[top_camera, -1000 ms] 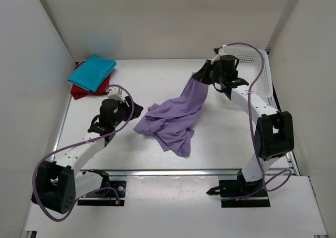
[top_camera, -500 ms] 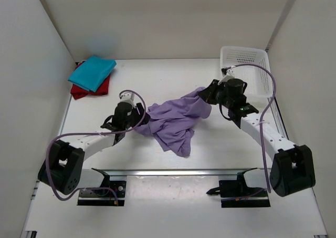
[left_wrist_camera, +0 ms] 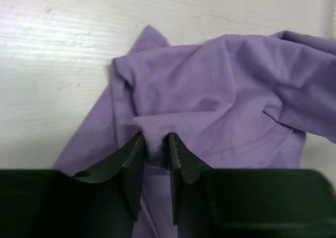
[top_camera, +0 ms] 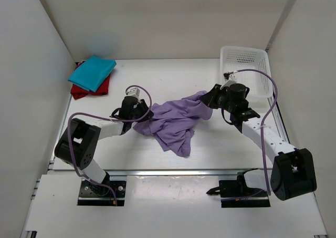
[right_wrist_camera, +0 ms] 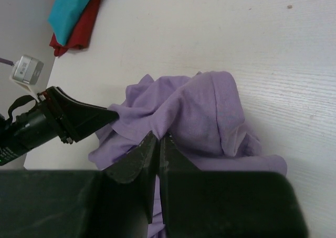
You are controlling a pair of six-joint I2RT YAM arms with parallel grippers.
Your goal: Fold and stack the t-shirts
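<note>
Two folds of the lavender shirt sit pinched at the tips of the left gripper and right gripper, seemingly to stretch it flat.

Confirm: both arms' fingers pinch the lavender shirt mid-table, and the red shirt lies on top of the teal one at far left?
No, reversed: the teal shirt lies on top of the red shirt at far left, per the top external view. The rest stands: left fingers and right fingers both pinch the lavender shirt mid-table.
</note>
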